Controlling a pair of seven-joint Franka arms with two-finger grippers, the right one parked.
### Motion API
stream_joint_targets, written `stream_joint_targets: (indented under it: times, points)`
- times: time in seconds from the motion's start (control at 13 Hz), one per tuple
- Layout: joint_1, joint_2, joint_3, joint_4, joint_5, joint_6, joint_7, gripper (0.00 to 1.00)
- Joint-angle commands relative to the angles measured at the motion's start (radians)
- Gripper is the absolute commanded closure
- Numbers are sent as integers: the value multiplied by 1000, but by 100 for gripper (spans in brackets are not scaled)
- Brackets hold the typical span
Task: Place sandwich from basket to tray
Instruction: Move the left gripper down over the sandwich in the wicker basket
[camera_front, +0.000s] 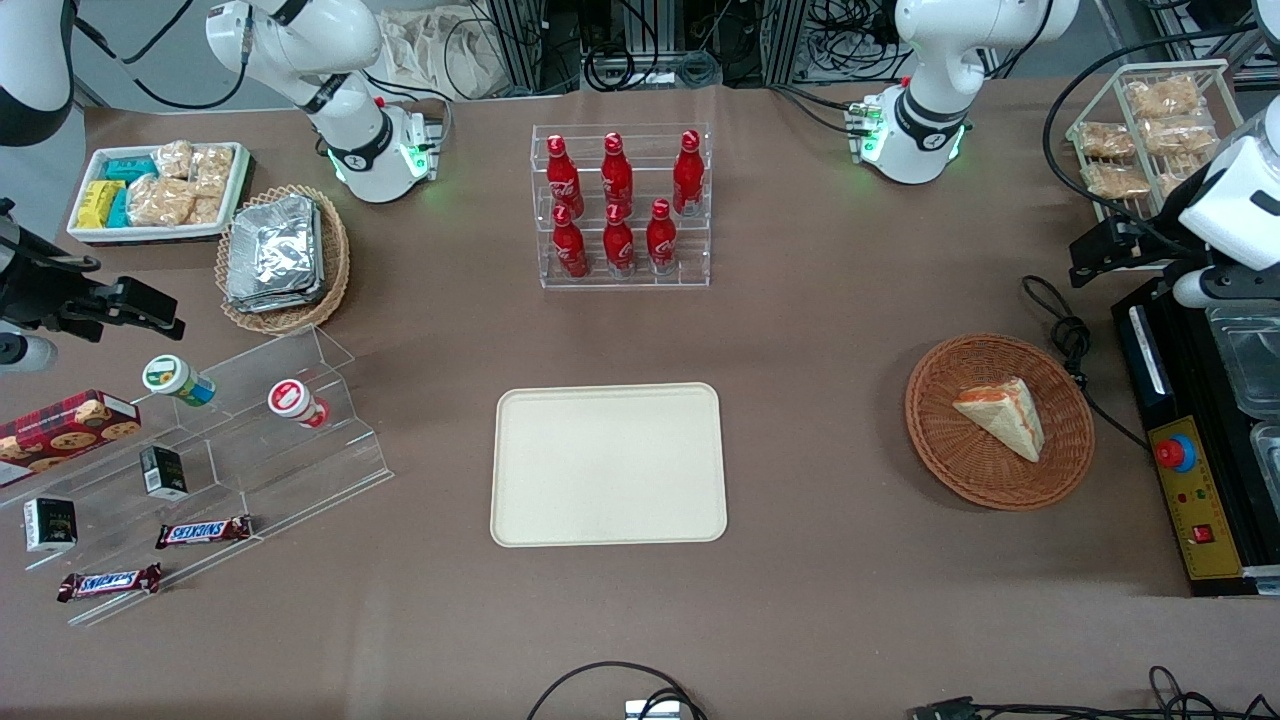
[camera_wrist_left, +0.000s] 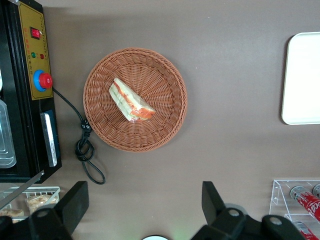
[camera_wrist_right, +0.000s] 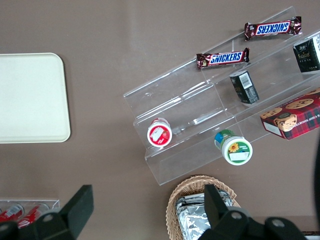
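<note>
The sandwich (camera_front: 1003, 415) (camera_wrist_left: 131, 101), a wrapped pale wedge with red and green filling along one edge, lies in the round brown wicker basket (camera_front: 940, 440) (camera_wrist_left: 165, 125) toward the working arm's end of the table. The cream tray (camera_front: 608, 465) (camera_wrist_left: 302, 80) lies flat at the table's middle with nothing on it. My gripper (camera_wrist_left: 145, 200) hangs high above bare tabletop, farther from the front camera than the basket. It is open, its black fingers (camera_wrist_left: 75, 200) wide apart with nothing between them.
A black control box (camera_front: 1185, 500) with a red button and a coiled cable (camera_front: 1065, 335) lie beside the basket. A clear rack of red bottles (camera_front: 620, 205) stands farther back. A wire rack of bagged snacks (camera_front: 1150, 130) stands near the working arm. Acrylic shelves (camera_front: 200, 450) occupy the parked arm's end.
</note>
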Motion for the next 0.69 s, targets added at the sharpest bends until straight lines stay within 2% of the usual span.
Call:
stream_joint_targets:
  times: [0.0,0.38,0.62]
  points:
    - [-13,-6,15,13,-11,-23,8,0]
    - [-6,17,55,10,-9,-11,-10,0]
    - [-4,8,68,-77,6,56,-118,0]
